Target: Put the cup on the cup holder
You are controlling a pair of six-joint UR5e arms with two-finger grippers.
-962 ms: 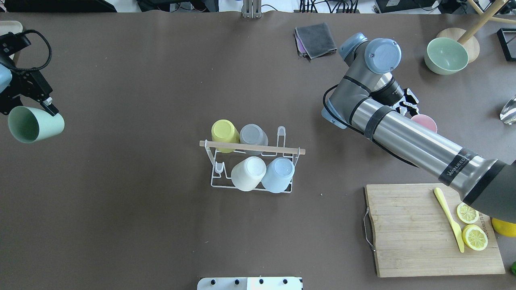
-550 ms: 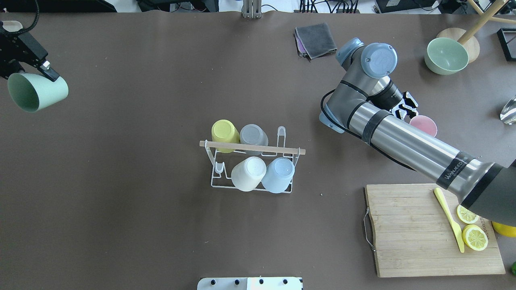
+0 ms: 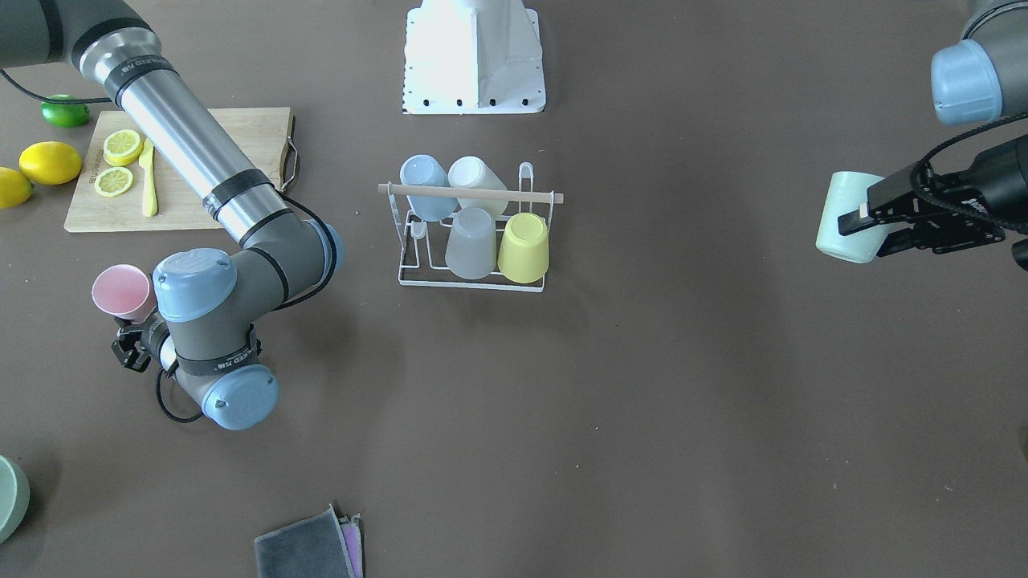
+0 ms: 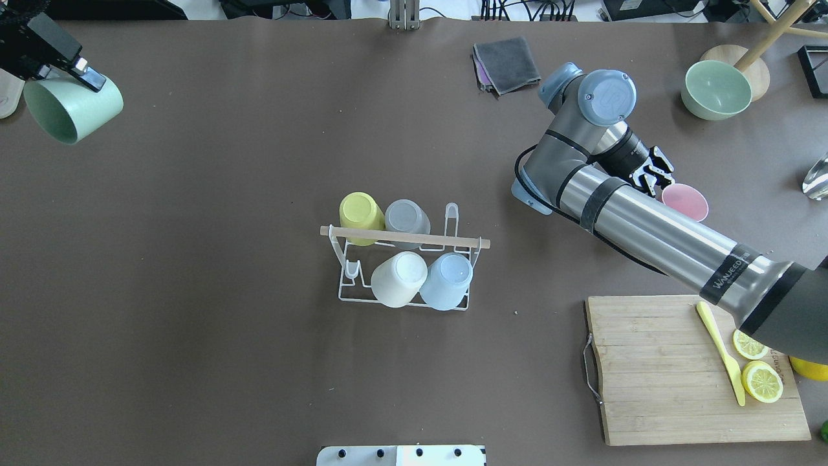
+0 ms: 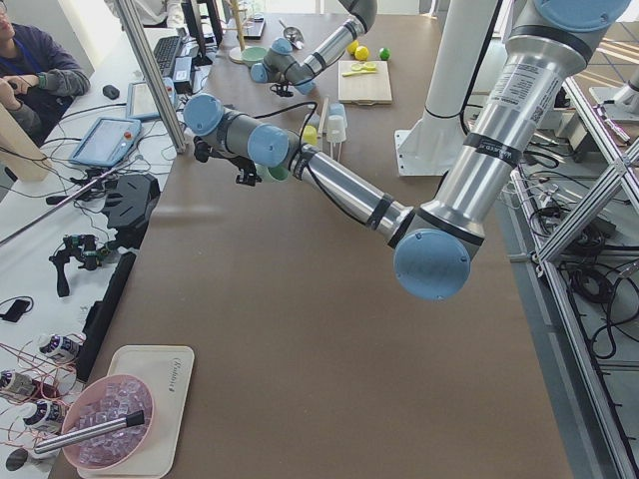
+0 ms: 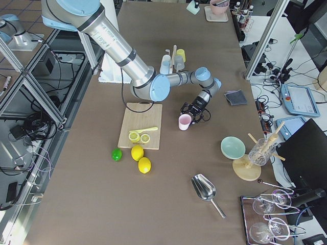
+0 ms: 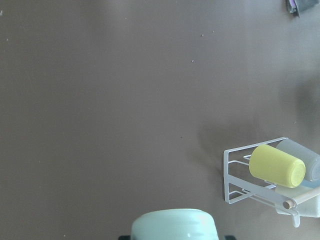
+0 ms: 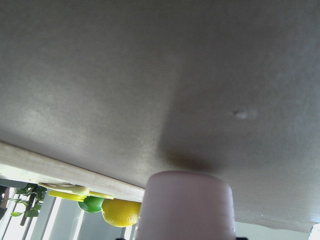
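The white wire cup holder (image 4: pixel 347 294) with a wooden rod (image 4: pixel 404 237) stands mid-table and carries yellow, grey, white and blue cups upside down. It also shows in the front view (image 3: pixel 409 277) and the left wrist view (image 7: pixel 230 175). My left gripper (image 4: pixel 71 84) is shut on a mint green cup (image 4: pixel 74 113), held on its side above the table's far left; it also shows in the front view (image 3: pixel 843 229). My right gripper (image 4: pixel 656 176) is shut on a pink cup (image 4: pixel 686 202), low over the table right of the holder; it also shows in the front view (image 3: pixel 120 291).
A wooden cutting board (image 4: pixel 653 369) with lemon slices and a yellow knife lies at the near right. A green bowl (image 4: pixel 715 89) and a grey cloth (image 4: pixel 506 63) sit at the far right. The right arm's forearm (image 4: pixel 666 236) stretches over the board's far side.
My left gripper has carried the green cup toward the table's far edge and slightly right. My right gripper with the pink cup has barely moved.
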